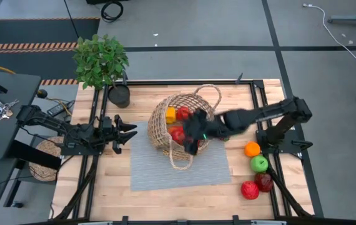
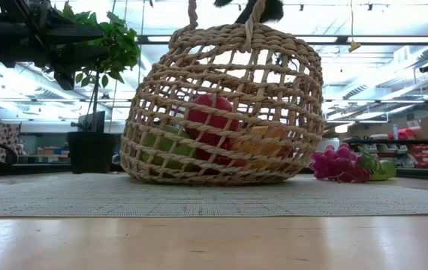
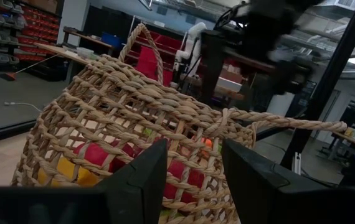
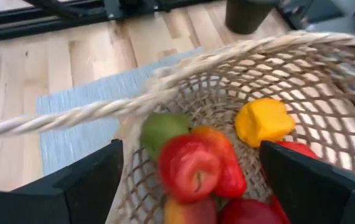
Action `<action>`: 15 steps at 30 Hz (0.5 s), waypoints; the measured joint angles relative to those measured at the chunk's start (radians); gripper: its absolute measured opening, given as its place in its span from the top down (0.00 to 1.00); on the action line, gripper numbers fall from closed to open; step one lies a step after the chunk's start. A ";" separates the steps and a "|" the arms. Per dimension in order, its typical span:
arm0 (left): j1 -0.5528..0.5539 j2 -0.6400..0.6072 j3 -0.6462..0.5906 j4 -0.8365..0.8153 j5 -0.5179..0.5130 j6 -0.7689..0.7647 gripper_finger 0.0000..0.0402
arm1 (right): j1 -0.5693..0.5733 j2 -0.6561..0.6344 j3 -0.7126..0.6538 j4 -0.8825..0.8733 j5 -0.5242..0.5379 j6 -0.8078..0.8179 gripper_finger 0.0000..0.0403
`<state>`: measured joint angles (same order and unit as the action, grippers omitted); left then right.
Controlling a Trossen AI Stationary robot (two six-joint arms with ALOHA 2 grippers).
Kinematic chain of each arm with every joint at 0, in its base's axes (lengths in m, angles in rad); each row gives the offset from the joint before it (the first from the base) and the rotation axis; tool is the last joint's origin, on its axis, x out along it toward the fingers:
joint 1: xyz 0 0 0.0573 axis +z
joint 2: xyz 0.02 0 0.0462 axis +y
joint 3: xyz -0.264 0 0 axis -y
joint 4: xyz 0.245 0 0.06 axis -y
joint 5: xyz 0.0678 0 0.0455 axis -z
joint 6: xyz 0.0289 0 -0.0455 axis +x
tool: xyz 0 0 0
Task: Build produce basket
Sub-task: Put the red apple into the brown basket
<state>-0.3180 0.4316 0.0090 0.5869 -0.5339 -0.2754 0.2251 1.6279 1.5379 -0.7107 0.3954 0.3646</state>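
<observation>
We are seeing one basket (image 1: 165,122) on one grey mat (image 1: 212,169), one potted plant (image 1: 101,60), and loose pieces of produce: one orange (image 1: 252,149), one green apple (image 1: 259,164), two red fruits (image 1: 250,190), one bunch of pink grapes and one green item. We are counting two claws.

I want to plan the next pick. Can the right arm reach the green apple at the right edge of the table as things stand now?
Probably yes. The right claw is open and empty above the basket. The green apple lies in the open beside the right arm's base, next to an orange, with nothing on top of it; the arm must fold back.
</observation>
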 joint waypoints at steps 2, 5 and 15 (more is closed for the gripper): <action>0.000 0.000 0.000 0.000 0.000 -0.001 0.60 | 0.067 -0.013 0.002 -0.033 0.094 0.038 0.08; 0.000 0.000 0.000 0.000 0.000 0.000 0.60 | 0.159 -0.039 0.002 -0.127 0.201 0.157 0.09; 0.000 0.000 0.000 0.000 0.000 0.000 0.60 | 0.393 -0.093 0.002 -0.431 0.125 0.633 0.13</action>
<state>-0.3180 0.4314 0.0090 0.5872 -0.5339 -0.2758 0.6181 1.5353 1.5402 -1.1413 0.5209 0.9974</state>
